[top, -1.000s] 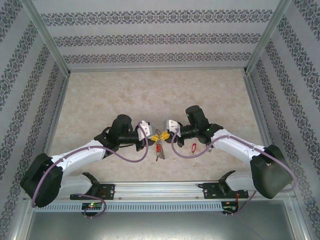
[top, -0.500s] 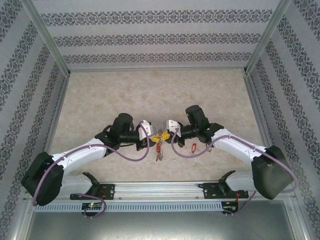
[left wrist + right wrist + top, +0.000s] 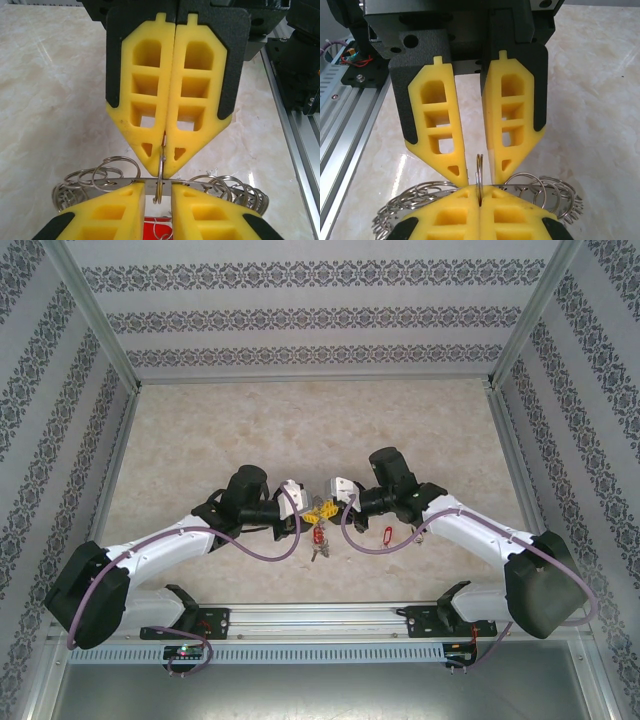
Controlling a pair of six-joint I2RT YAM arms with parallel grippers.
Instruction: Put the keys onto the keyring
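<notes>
Silvery loop-fringed metal keyring [image 3: 535, 192] sits between both arms, above marble desk [image 3: 300, 430]. One upright wire loop [image 3: 479, 170] clamped by right fingers [image 3: 150, 136], pressed together. Left fingers [image 3: 460, 150] apart, straddling same loop edge-on. Loose red-headed key [image 3: 386, 536] lies nearer right arm.

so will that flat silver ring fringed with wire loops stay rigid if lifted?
Flat silvery keyring probably stays stiff: it looks straight edge-on. It would likely swing, since the shut right gripper pinches one thin wire loop. Bare metal may slip in that grip.
</notes>
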